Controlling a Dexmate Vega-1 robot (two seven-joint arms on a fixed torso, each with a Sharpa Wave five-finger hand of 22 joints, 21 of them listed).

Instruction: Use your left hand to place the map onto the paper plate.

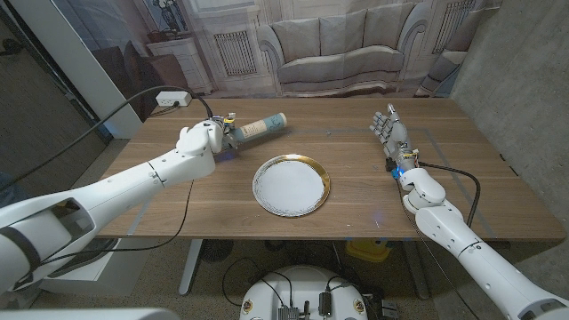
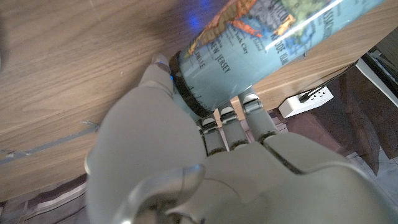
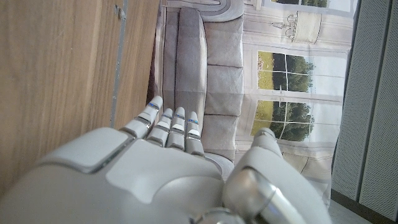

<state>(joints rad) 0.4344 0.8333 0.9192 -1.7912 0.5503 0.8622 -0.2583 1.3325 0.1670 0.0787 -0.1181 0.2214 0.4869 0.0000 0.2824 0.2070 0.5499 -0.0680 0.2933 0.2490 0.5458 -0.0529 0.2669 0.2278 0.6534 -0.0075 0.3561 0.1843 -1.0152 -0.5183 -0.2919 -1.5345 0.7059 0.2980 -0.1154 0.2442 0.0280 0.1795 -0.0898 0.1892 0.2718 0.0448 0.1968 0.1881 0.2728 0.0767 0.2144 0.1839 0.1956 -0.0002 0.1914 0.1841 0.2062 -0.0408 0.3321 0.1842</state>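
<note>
The map (image 1: 258, 128) is a rolled tube with a bluish print and a dark band near one end, at the table's far left of centre. My left hand (image 1: 204, 140) grips its near end; in the left wrist view the fingers (image 2: 233, 124) wrap around the map (image 2: 249, 56) by the dark band. The paper plate (image 1: 292, 185), white with a gold rim, sits in the middle of the table, to the right of and nearer than the map. My right hand (image 1: 391, 133) stands on the right side with fingers apart, holding nothing; its palm side shows in the right wrist view.
A white power strip (image 1: 171, 99) with a cable lies at the table's far left corner, also seen as the power strip (image 2: 305, 99) past the table edge. A backdrop printed with a sofa (image 1: 333, 53) hangs behind the table.
</note>
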